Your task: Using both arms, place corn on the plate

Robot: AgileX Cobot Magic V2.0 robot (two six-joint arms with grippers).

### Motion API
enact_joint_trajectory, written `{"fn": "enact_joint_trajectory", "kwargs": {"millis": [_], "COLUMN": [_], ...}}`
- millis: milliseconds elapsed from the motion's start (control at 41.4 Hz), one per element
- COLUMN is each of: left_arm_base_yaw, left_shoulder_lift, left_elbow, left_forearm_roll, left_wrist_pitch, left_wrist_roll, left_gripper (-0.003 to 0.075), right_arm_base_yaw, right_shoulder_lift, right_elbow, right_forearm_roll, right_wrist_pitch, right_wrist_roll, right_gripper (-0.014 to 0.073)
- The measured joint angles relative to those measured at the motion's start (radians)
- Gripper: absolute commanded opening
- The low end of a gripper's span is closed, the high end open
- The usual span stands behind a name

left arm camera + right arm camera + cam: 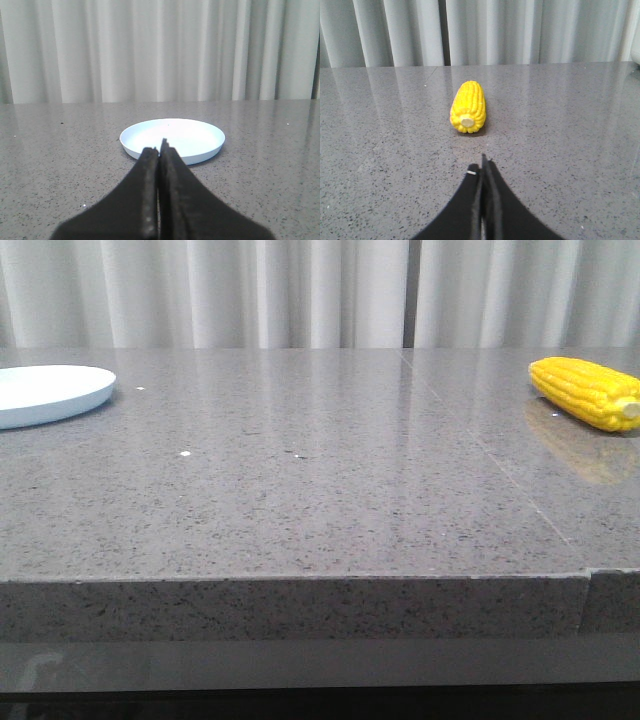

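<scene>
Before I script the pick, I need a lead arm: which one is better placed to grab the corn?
Right. The corn lies straight ahead of the right gripper, stub end toward it, on the table's right side. The left gripper faces the plate instead. Both are shut, so open first.

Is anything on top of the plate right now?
No. The plate shows a bare pale surface in the left wrist view. The corn lies apart on the table. The plate's underside is hidden.

Yellow corn (590, 392) far from plate (50, 395)
</scene>
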Motion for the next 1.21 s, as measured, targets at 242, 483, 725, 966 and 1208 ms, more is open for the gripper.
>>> {"fn": "enact_joint_trajectory", "kwargs": {"millis": [242,483,725,966,1208], "left_arm_base_yaw": [0.000,0.000,0.000,0.000,0.000], "left_shoulder_lift": [0.000,0.000,0.000,0.000,0.011], "left_elbow": [0.000,0.000,0.000,-0.030,-0.295], "left_forearm_roll": [0.000,0.000,0.000,0.000,0.000], "left_wrist_pitch": [0.000,0.000,-0.006,-0.041,0.070], "left_wrist_roll": [0.000,0.000,0.000,0.000,0.000], "left_gripper": [-0.0020,-0.0020,-0.0020,-0.0020,-0.0020], "right_arm_base_yaw": [0.000,0.000,0.000,0.000,0.000], "right_shoulder_lift": [0.000,0.000,0.000,0.000,0.027], "right_elbow": [0.000,0.000,0.000,-0.071,-0.328], "right_forearm_roll": [0.000,0.000,0.000,0.018,0.018], "right_wrist_pitch": [0.000,0.000,-0.013,0.024,0.171], "right_wrist_roll": [0.000,0.000,0.000,0.000,0.000], "right_gripper": [-0.0068,-0.0068,-0.0068,-0.0068,-0.0068]}}
